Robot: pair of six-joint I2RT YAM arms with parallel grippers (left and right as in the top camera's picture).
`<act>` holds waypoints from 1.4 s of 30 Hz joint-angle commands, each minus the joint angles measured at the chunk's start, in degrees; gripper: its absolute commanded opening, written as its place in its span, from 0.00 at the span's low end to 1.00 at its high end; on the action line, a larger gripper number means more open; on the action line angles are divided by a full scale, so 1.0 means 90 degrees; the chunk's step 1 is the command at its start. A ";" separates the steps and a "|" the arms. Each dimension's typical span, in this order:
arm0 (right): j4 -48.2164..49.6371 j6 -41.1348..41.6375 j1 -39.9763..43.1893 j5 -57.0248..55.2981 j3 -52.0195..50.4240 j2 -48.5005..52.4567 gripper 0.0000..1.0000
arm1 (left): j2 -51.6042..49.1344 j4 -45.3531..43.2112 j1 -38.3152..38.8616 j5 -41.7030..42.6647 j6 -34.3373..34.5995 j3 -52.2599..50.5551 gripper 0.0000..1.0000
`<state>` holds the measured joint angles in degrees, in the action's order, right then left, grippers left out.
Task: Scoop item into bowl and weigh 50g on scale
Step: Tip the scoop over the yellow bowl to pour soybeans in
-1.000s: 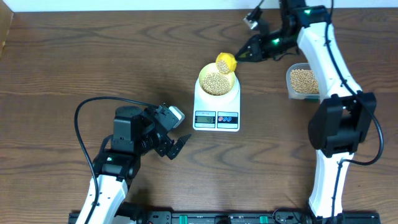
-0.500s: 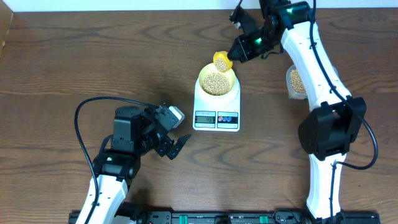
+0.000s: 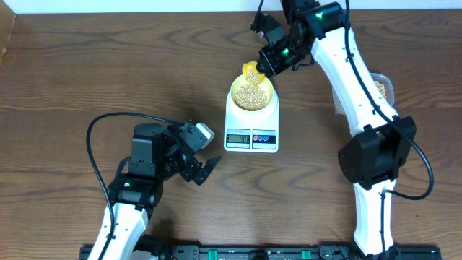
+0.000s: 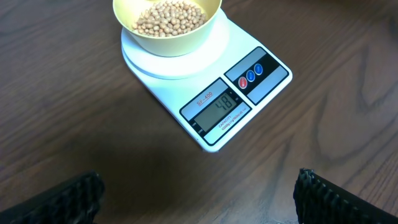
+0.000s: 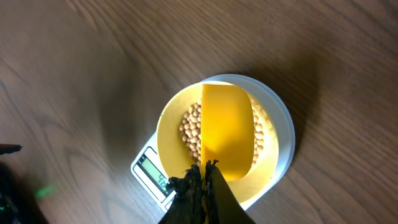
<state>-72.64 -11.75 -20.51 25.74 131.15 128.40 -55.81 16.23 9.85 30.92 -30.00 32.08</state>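
Idling near the middle of the wooden counter, the left gripper hangs with its fingers spread wide and nothing between them, its forearm folded low and its wrist camera aimed at the white kitchen scale. The scale stands at mid-counter, a little toward the back edge, and its grey display reads 48. On its round platter sits the pale yellow-green bowl, holding a mound of tan soybeans.

To the right, the right arm rises from the front edge and arches back across the counter, with its wrist bent down toward the bowl. The right gripper is pinched tight on the handle of a yellow scoop. The scoop lies just ahead of those fingers with its long axis running from the gripper out over the bowl. Seen from the right wrist, its upturned underside covers the middle of the beans, so it appears tipped to pour. Some beans are still left in it.

A clear tub of beans shows behind the arm near the right edge.

The right arm is far the nearer to the bowl. With the reading two short of target, the next move likely calls for only a few beans.
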 commanded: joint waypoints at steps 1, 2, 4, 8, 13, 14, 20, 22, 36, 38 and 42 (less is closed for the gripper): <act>-0.0022 -0.0236 -0.0104 -0.0053 0.0143 -0.0289 0.01 | 0.0051 -0.0005 -0.0027 -0.0058 0.0012 0.0061 1.00; -0.0024 -0.0238 -0.0119 -0.0112 0.0143 -0.0306 0.01 | 0.0051 -0.0002 -0.0027 -0.0058 0.0012 0.0061 1.00; -0.0022 -0.0250 -0.0138 -0.0211 0.0143 -0.0347 0.01 | 0.0051 -0.0005 -0.0027 -0.0058 0.0012 0.0061 0.99; 0.0002 -0.0253 -0.0136 -0.0204 0.0143 -0.0381 0.01 | 0.0051 -0.0005 -0.0027 -0.0058 0.0012 0.0061 0.99; -0.0005 -0.0250 -0.0136 -0.0204 0.0143 -0.0381 0.01 | 0.0051 -0.0005 -0.0027 -0.0058 0.0012 0.0061 0.99; -0.0005 -0.0250 -0.0136 -0.0202 0.0143 -0.0381 0.01 | 0.0051 -0.0005 -0.0027 -0.0058 0.0012 0.0061 0.99; -0.0002 -0.0357 -0.0136 -0.0209 0.0141 -0.0381 0.01 | 0.0051 -0.0005 -0.0027 -0.0058 0.0012 0.0061 0.99; -0.0005 -0.0423 -0.0136 -0.0209 0.0141 -0.0381 0.01 | 0.0051 -0.0005 -0.0027 -0.0058 0.0012 0.0061 0.99; -0.0044 -0.0760 -0.0204 -0.0493 0.0141 -0.0381 0.01 | 0.0051 -0.0005 -0.0027 -0.0058 0.0012 0.0061 0.99; -0.0046 -0.0799 -0.0233 -0.0491 0.0141 -0.0384 0.01 | 0.0051 -0.0005 -0.0027 -0.0058 0.0012 0.0061 0.99; -0.0066 -0.0850 -0.0250 -0.0493 0.0141 -0.0384 0.01 | 0.0051 -0.0002 -0.0027 -0.0058 0.0012 0.0061 0.99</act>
<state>-72.95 -17.65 -22.20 21.28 131.17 127.35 -55.81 16.23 9.85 30.92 -30.00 32.08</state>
